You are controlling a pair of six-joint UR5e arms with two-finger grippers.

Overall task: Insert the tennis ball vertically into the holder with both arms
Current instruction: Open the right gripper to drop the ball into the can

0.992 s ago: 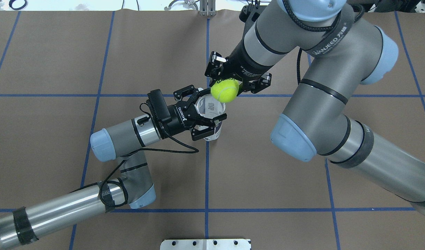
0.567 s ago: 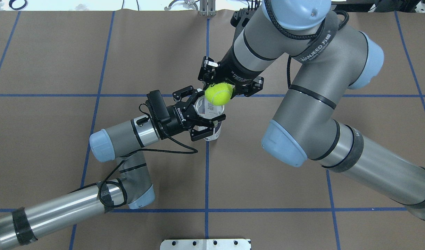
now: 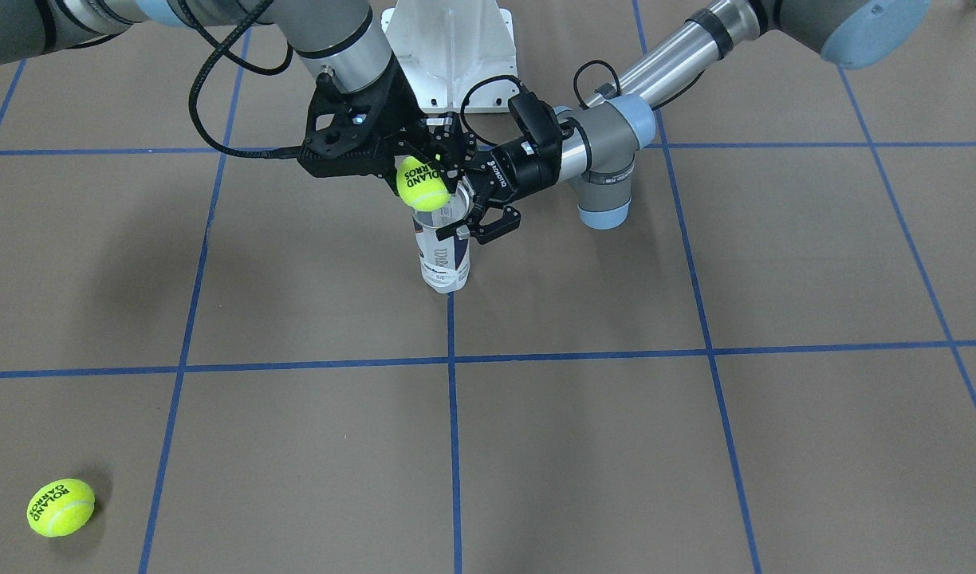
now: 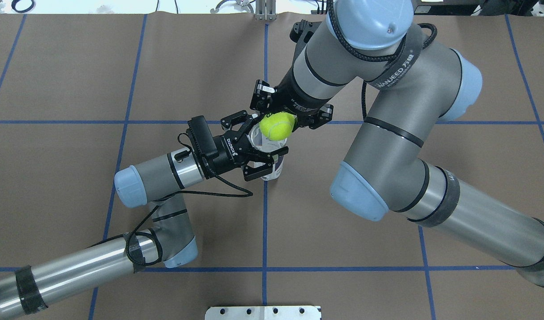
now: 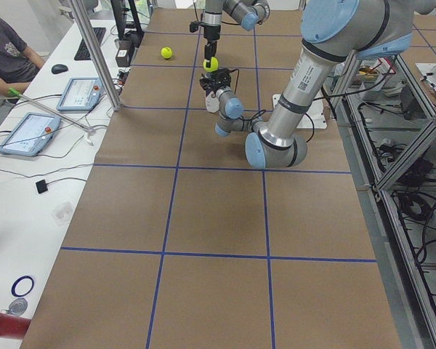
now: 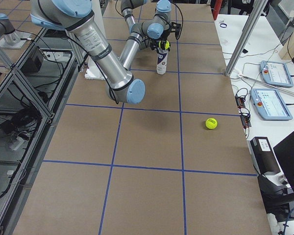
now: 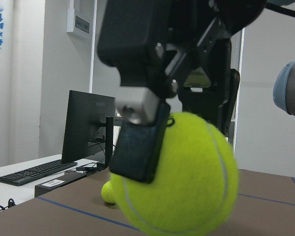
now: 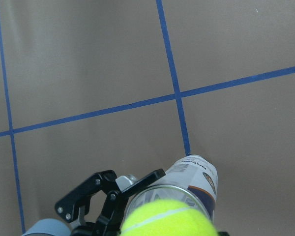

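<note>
The holder (image 4: 273, 165), a clear can with a white and navy label, stands upright on the table; it also shows in the front view (image 3: 444, 257). My left gripper (image 4: 264, 146) is shut around its upper part from the side. My right gripper (image 4: 277, 123) points down and is shut on a yellow-green tennis ball (image 4: 276, 126), held just above the can's open mouth. In the front view the ball (image 3: 423, 185) overlaps the can's rim. The right wrist view shows the ball (image 8: 169, 219) over the can (image 8: 195, 176). The left wrist view shows the ball (image 7: 187, 177) close up.
A second tennis ball (image 3: 61, 507) lies loose on the table far from the can, on my right side; it also shows in the right side view (image 6: 211, 123). The white pedestal base (image 3: 448, 48) stands behind the can, by my base. An operators' desk runs along the table's long edge across from my base.
My right arm has carried the ball to the left, from beside the can's rim to over its mouth. The left gripper and can have not moved.
</note>
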